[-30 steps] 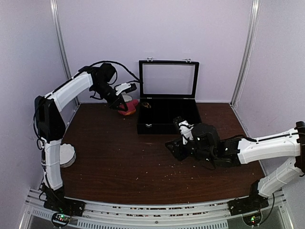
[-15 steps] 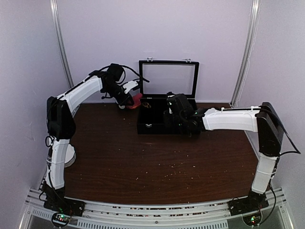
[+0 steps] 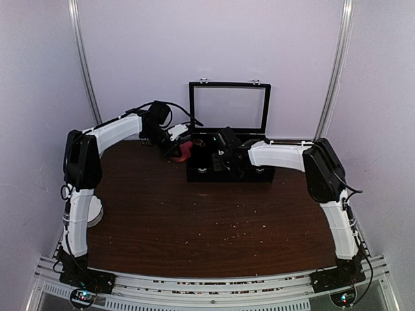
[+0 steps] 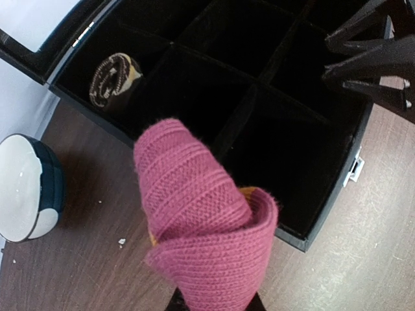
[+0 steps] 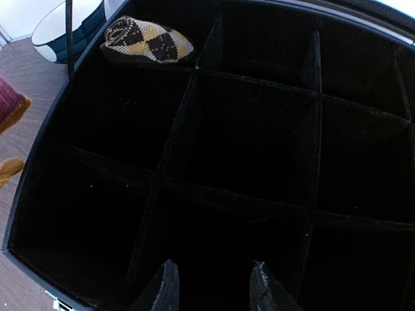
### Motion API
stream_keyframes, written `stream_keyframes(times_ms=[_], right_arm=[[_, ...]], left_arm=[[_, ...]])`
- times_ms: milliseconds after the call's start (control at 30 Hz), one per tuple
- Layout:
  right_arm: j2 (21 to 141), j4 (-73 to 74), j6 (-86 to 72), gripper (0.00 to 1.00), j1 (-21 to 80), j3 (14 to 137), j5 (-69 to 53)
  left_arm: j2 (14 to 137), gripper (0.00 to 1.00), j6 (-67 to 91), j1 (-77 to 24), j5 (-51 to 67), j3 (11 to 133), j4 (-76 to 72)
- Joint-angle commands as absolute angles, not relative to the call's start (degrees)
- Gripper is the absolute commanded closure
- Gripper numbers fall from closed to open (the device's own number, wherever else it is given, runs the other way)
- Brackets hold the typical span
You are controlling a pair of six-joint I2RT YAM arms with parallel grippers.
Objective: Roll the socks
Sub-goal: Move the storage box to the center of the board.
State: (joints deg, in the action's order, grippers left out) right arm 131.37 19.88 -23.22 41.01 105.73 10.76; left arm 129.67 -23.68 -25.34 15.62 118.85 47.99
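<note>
At the left edge of the open black box [image 3: 227,173], the left hand [image 3: 176,148] pinches the magenta sock roll [image 4: 201,240] tight, holding it off the bench [image 3: 194,220] right by the box wall. Over the box's middle, the right hand [image 5: 213,284] hangs with its 2 fingers partly apart and nothing between them. The brown argyle sock roll [image 5: 148,40] lies in the back-left corner compartment. Just outside that corner stands a white-and-blue bowl [image 4: 29,188].

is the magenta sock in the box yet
No, the magenta sock is outside the black box, beyond its wall; only the argyle sock lies in a compartment.
</note>
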Motion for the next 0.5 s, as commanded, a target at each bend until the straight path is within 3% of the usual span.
stream_keyframes(times_ms=[0, 467], right_arm=[[131.73, 28.93, -25.63, 0.63, 40.34, 106.43, 5.29], [126.36, 29.39, -31.95, 0.72, 44.54, 95.04, -4.95]], left_arm=[[124.95, 1.00, -23.50, -25.29, 16.92, 117.20, 45.78], [118.56, 1.00, -25.68, -25.77, 16.02, 111.24, 46.86]])
